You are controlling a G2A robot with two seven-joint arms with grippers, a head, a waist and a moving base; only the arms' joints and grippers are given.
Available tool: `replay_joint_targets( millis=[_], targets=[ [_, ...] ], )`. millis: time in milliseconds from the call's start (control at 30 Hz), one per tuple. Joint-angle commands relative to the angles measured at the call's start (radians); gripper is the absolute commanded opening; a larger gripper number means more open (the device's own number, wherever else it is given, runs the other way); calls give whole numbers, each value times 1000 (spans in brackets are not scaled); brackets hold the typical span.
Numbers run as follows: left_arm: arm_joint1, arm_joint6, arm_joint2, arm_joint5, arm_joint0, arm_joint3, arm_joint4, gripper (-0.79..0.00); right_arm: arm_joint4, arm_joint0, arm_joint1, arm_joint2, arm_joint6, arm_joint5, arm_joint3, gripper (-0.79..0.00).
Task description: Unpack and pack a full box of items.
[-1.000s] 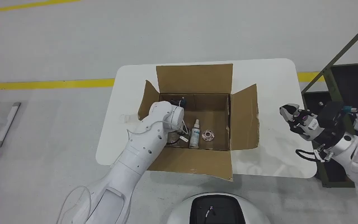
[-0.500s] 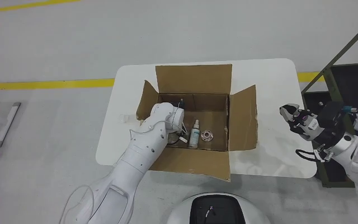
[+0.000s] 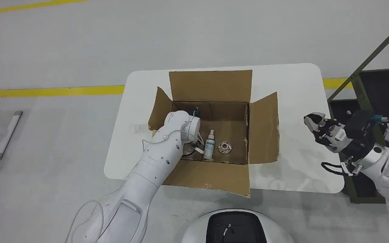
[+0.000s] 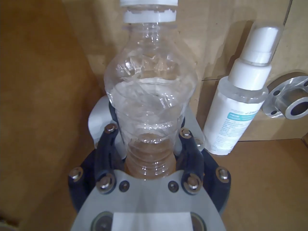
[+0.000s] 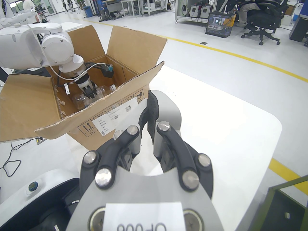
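Inside the cardboard box [image 3: 209, 85], my left gripper [image 4: 148, 135], closing around the clear plastic bottle [image 4: 149, 85], has edged slightly nearer over the past second. The box has slid a touch left on the table [image 3: 292, 79], and the white spray bottle [image 3: 208, 144] has shifted left too.

My top camera looks straight down from high up at the table [image 3: 292, 82] and the open box [image 3: 209, 85]. My left wrist camera sits inside that box, very close to a clear bottle [image 4: 149, 87]. My right wrist camera looks at the box from the side, farther off.
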Motion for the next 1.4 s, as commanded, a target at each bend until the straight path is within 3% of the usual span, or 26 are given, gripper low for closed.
replay_joint_targets(
  millis=[0,167,200,267,300,533,767,1067,1100,1133,1200,1333,1367],
  targets=[
    [0,3,-5,0,2,5,3,-785,0,0,0,0,0,0,0,-785],
    [1,1,-26,6,2,-16,10,-785,0,0,0,0,0,0,0,-785],
    [3,1,-34,7,1,-28,9,-785,0,0,0,0,0,0,0,-745],
    [9,-10,-53,8,3,-57,9,-785,21,-2,-1,-4,-1,6,-2,-431],
    [13,-16,-65,9,4,-77,11,-785,53,-1,-2,-4,2,11,-5,0],
    [55,-99,-165,20,55,-294,46,-785,379,28,5,-7,195,18,-20,0],
    [105,-176,-310,39,147,-535,111,-785,654,80,16,-60,451,107,-29,0],
    [145,-213,-465,34,234,-768,150,-785,680,132,12,-160,508,215,3,0],
    [147,-213,-479,35,240,-786,145,-785,667,137,11,-168,505,229,8,-92],
    [150,-213,-493,35,244,-803,139,-785,656,141,10,-178,501,233,9,-302],
    [156,-213,-513,29,250,-831,142,-785,647,146,8,-197,492,238,18,-425],
    [167,-213,-551,19,258,-869,148,-776,642,153,5,-220,486,248,24,-594],
    [170,-213,-565,21,257,-880,149,-773,639,154,5,-223,486,250,24,-680]
  ],
)
